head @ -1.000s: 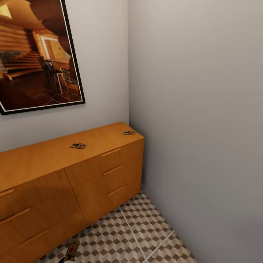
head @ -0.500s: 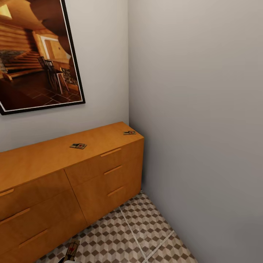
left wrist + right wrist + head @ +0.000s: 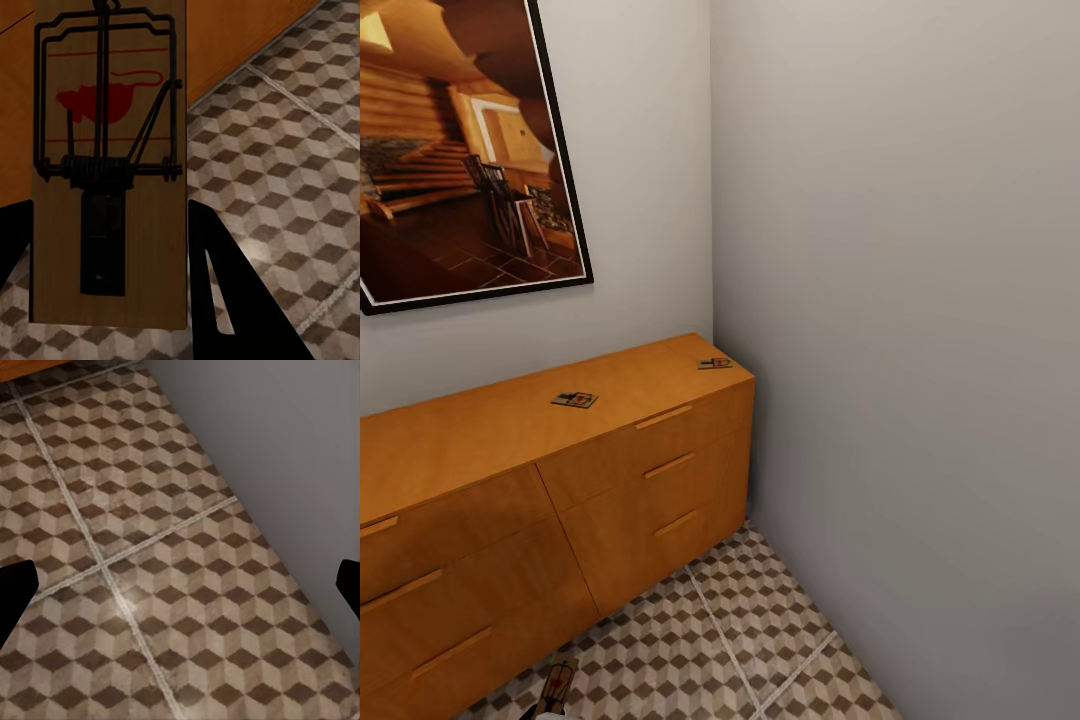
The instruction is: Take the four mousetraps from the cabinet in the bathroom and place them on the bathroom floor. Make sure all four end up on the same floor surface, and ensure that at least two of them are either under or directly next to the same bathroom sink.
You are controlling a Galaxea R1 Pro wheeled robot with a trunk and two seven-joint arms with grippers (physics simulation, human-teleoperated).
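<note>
1. Three mousetraps were in sight. One was clamped between the dark fingers of the left end effector; this held mousetrap was a flat rectangular wooden board with black wire, a coil spring and a red mouse print, hanging above the floor in front of the cabinet.
2. A second mousetrap lay flat on the cabinet top, near its middle; a third mousetrap lay at the top's right end, close to the grey wall.
3. The cabinet was smooth orange-brown wood, with six slim bar handles showing.
4. One framed picture hung above it.
5. The bathroom floor had brown, beige and white cube-patterned tiles with pale grout.
6. The right end effector hung wide apart over bare tiles, holding nothing.
</note>
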